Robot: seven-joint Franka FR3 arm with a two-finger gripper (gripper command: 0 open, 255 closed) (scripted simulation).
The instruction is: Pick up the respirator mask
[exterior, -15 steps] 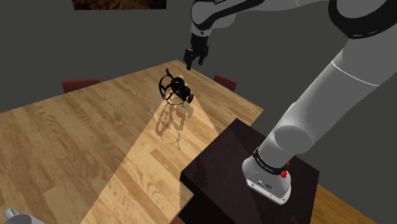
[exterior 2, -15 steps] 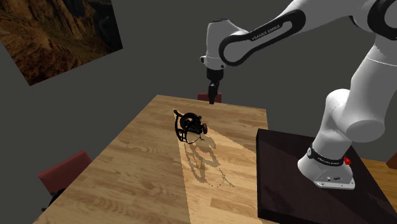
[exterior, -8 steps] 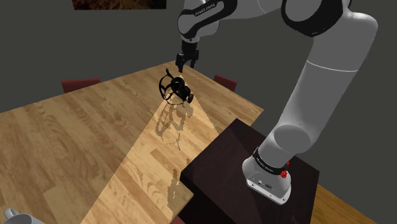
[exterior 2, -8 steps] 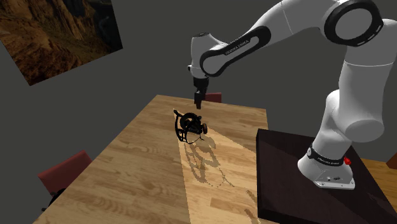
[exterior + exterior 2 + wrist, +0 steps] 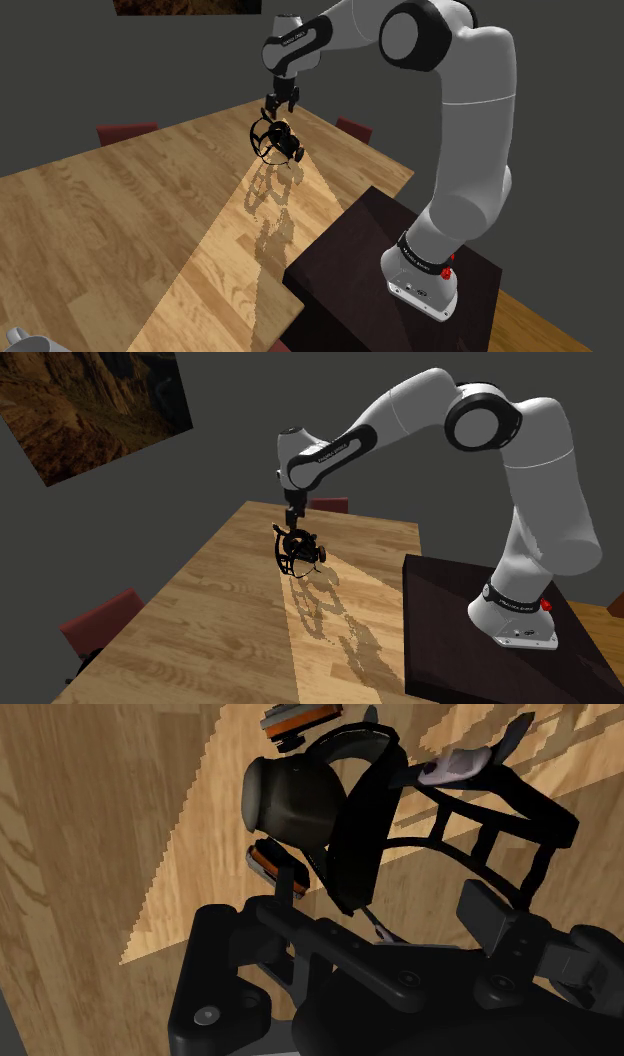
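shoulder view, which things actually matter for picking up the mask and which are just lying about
For the job:
respirator mask, black
pincer, open, above the mask
wooden table that the mask sits on

Just about:
red chairs at the table's far side
wall picture
grey thing at the shoulder view's lower-left corner

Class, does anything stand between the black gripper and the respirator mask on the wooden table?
Nothing visible does: the open black two-finger gripper hangs close above the black strapped respirator mask, which lies on the light wooden table.
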